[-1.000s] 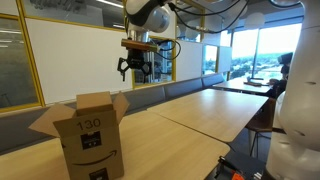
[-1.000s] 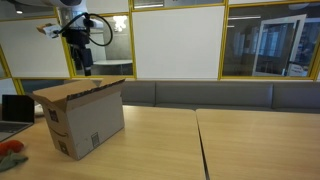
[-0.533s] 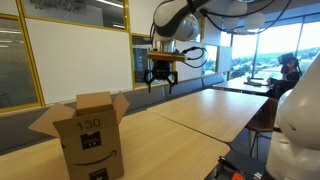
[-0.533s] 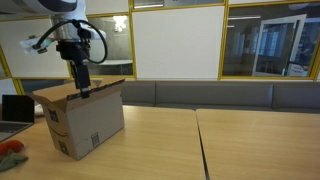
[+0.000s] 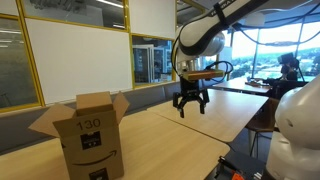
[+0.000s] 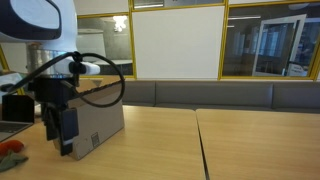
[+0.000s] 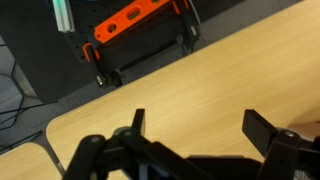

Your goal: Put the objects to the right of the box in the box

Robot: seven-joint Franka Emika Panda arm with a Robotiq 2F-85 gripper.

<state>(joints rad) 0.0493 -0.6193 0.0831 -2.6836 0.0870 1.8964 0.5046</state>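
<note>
The brown cardboard box [image 5: 92, 135] stands on the wooden table with its flaps up, a smile-arrow logo and "130" on its side. In an exterior view the box [image 6: 104, 122] is partly hidden behind the arm. My gripper [image 5: 190, 104] hangs open and empty over the table, well away from the box. Seen from the opposite side, the gripper [image 6: 62, 140] is close to the camera, in front of the box. In the wrist view the gripper [image 7: 200, 128] shows two dark fingers spread wide over bare wood. The objects are in view at the table's edge.
A laptop [image 6: 15, 107] and a red-orange thing [image 6: 10, 151] sit at the table's edge. Past the table edge, on a dark board, lies an orange-and-black frame [image 7: 140, 35]. A second table [image 5: 215, 112] adjoins. A padded bench [image 6: 240, 95] runs along the wall.
The gripper has swung away from above the box and come down lower over the table. It has stayed open and empty.
</note>
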